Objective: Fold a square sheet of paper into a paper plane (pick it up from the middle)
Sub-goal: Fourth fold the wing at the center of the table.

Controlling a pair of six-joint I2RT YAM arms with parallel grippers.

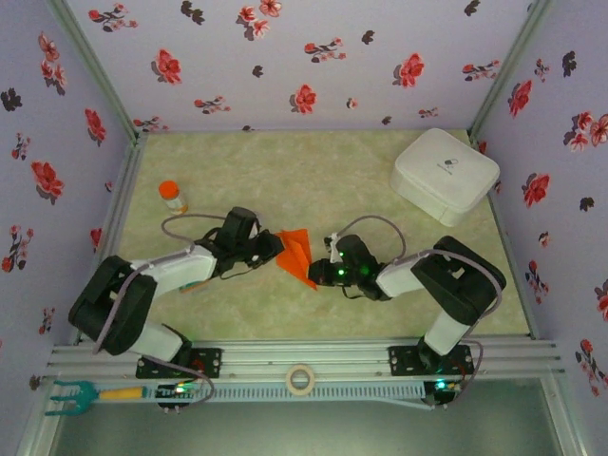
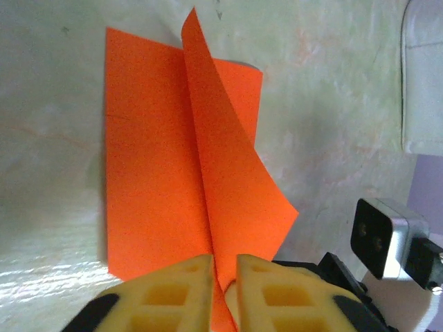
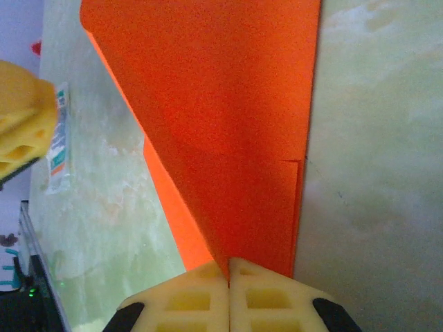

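The square sheet of paper [image 1: 296, 253] is bright orange-red and lies creased at the table's middle, with one flap standing up from a centre fold. In the left wrist view the paper [image 2: 156, 152] has its raised flap running into the narrow gap between my left gripper's [image 2: 225, 270] yellow jaws; whether they pinch it is hidden. My left gripper [image 1: 277, 249] is at the sheet's left edge. At the opposite edge my right gripper [image 1: 320, 272] is shut on the paper [image 3: 228, 104], and the right gripper's [image 3: 229, 268] jaws meet on the fold's near end.
A white case [image 1: 445, 174] sits at the back right, and the case's edge [image 2: 422, 76] is well clear of the paper. An orange-capped bottle [image 1: 172, 197] stands at the left. A small printed packet [image 3: 59, 138] lies beside the sheet. A tape roll [image 1: 300, 379] rests on the front rail.
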